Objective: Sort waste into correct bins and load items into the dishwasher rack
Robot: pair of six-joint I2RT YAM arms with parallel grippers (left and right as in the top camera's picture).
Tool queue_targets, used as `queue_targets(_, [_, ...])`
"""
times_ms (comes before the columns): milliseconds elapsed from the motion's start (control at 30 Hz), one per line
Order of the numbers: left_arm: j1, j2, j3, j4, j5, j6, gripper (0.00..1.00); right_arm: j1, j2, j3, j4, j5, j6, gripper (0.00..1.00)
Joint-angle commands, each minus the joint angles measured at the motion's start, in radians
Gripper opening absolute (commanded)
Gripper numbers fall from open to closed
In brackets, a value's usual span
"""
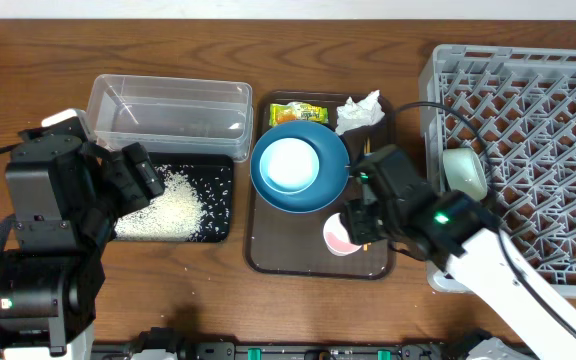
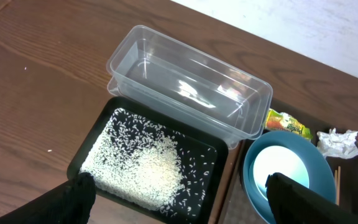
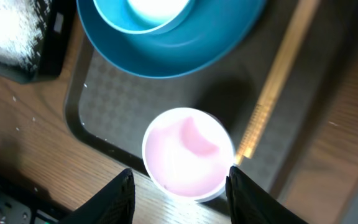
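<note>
right end effector open, fingers well above the white cup, which stands on the brown serving tray at lower centre. left end effector open above the black tray holding rice grains, lower left. pale-green bowl sits in the grey rack, right.

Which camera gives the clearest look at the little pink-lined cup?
The right wrist view: the cup sits large and almost whole, pink inside facing up, on the brown tray. Overhead shows only part of it, beside the right hand. The left wrist view misses it.
</note>
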Motion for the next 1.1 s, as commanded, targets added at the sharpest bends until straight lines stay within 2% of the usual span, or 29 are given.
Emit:
queue_targets(0, [0.005,-0.002,0.003,-0.002,-0.016,0.018,0.9,-0.07,-0.108,0.013,-0.039,0.063,0.033,0.47])
queue_targets(200, [0.005,-0.002,0.003,-0.002,-0.016,0.018,0.9,-0.253,-0.317,0.013,-0.123,0.076,0.03,0.58])
queue_targets(333, [0.005,-0.002,0.003,-0.001,-0.006,0.013,0.9,-0.315,-0.405,0.013,-0.138,0.076,0.027,0.81])
queue_targets(433, [0.005,-0.002,0.003,0.006,0.098,-0.04,0.9,-0.327,-0.424,0.013,-0.139,0.076,0.032,0.9])
queue_targets(500, [0.005,0.003,0.002,0.005,0.204,-0.097,0.9,-0.327,-0.422,0.013,-0.146,0.072,0.036,0.91])
queue_targets(567, [-0.001,0.019,-0.008,0.009,0.352,-0.098,0.9,-0.327,-0.417,0.013,-0.159,0.072,0.042,0.92])
queue_targets(667, [-0.051,0.082,-0.039,-0.023,0.496,-0.017,0.9,-0.327,-0.408,0.013,-0.162,0.073,0.042,0.93])
queue_targets(867, [-0.274,0.282,-0.092,-0.156,0.52,0.06,0.9,-0.327,-0.379,0.013,-0.137,0.076,0.042,0.95])
queue_targets(1000, [-0.449,0.398,-0.092,-0.147,0.513,0.13,0.9,-0.327,-0.354,0.013,-0.138,0.076,0.042,0.96])
queue_targets(1067, [-0.531,0.447,-0.092,-0.129,0.439,0.133,0.86,-0.327,-0.346,0.012,-0.139,0.076,0.042,0.96])
